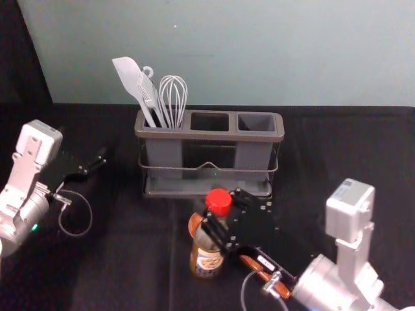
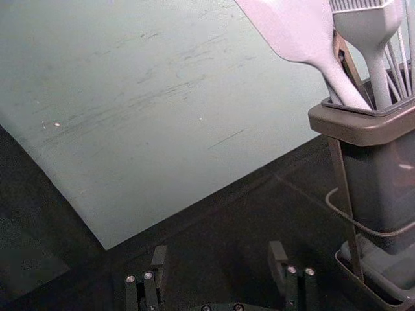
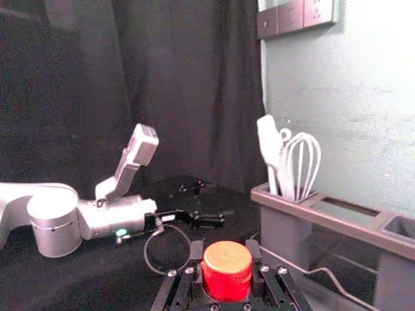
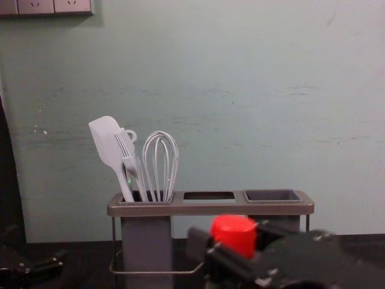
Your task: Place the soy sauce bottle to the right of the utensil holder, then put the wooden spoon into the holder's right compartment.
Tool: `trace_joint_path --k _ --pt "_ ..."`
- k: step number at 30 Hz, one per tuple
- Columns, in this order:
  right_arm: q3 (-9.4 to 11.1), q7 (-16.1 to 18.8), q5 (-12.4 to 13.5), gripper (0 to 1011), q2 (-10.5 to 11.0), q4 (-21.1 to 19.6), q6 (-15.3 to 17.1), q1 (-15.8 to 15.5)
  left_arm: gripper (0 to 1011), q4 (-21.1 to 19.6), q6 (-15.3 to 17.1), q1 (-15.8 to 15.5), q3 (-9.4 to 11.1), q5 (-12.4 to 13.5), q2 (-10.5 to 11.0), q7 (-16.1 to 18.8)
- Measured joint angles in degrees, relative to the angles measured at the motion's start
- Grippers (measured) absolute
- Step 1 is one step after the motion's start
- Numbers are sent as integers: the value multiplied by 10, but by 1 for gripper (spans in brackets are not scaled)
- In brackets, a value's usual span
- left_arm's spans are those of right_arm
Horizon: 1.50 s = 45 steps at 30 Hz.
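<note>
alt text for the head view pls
The right gripper grips a red-capped soy sauce bottle near its top, in front of a gray utensil holder whose left compartment holds a spatula and whisk. A wooden spoon lies partly hidden behind bottle and gripper; left gripper at left.

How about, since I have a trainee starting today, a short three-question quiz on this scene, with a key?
1. Multiple choice. Which compartment of the utensil holder do the whisk and the spatula stand in?
a) the left
b) the middle
c) the right

2. True or false? The wooden spoon lies outside the utensil holder, and the holder's right compartment is empty.

3. Fill in the missing word. The right gripper has its fingers closed around the upper part of the soy sauce bottle, whose cap is ____.

Key: 1: a; 2: true; 3: red
</note>
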Motion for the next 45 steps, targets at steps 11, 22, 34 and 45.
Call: trace_joint_path --k 11,22,34,45 --pt "59 3 24 392 23 -30 3 -32 1000 0 0 0 0 0 0 0" --pt "124 -6 45 392 40 -25 12 -46 1000 0 0 0 0 0 0 0" --pt "186 -8 62 392 54 -4 14 -51 1000 0 0 0 0 0 0 0" --pt "209 -9 65 392 54 1 10 -56 1000 0 0 0 0 0 0 0"
